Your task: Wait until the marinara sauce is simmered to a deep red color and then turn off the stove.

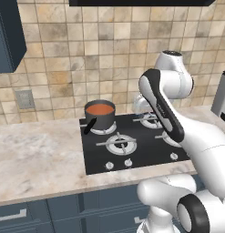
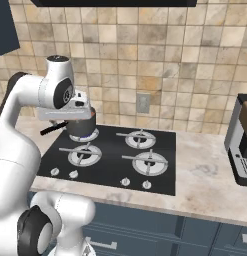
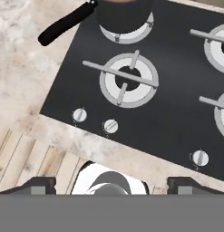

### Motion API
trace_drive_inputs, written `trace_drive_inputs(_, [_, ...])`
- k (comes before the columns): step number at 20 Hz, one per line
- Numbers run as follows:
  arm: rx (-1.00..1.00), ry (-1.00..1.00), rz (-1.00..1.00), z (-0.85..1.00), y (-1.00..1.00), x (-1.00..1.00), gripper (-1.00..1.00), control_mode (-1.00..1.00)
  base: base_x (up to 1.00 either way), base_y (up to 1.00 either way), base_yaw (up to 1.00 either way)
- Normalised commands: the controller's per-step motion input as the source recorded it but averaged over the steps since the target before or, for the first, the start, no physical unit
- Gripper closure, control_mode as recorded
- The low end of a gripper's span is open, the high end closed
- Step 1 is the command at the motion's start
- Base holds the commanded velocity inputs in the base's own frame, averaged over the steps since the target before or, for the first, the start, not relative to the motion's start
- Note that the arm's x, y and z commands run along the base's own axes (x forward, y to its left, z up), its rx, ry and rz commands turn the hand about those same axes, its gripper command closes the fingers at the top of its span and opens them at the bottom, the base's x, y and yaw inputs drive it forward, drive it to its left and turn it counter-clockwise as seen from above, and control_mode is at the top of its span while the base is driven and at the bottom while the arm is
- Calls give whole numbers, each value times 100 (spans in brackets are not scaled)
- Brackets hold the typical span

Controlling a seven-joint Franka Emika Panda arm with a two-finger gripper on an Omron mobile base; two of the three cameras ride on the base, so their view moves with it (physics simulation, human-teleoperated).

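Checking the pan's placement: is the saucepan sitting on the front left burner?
No, the saucepan sits on the rear left burner of the stove; the front left burner is bare.

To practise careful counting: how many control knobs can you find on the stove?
4, along the stove's front edge: two at front left, two at front centre-right. None seems hidden.

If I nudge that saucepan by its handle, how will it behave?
The saucepan would probably pivot on its burner grate, since the long black handle sticks out sideways. The marinara sauce sits near the rim, so it may slosh. It likely feels bottom-heavy.
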Motion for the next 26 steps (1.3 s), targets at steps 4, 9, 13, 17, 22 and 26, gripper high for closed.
trace_drive_inputs(4, [-4,6,52,-14,14,-45,-100,-100,0,0,0])
trace_drive_inputs(9, [-4,0,70,-21,0,-13,-100,-100,0,0,0])
trace_drive_inputs(13, [-4,0,75,-21,0,0,-100,-100,0,0,0])
trace_drive_inputs(17, [-3,0,75,-14,0,0,-100,-100,0,0,0])
trace_drive_inputs(22, [-2,0,69,-4,0,0,-100,-100,0,0,0])
trace_drive_inputs(26, [0,0,65,-11,0,3,-100,-100,0,0,0])
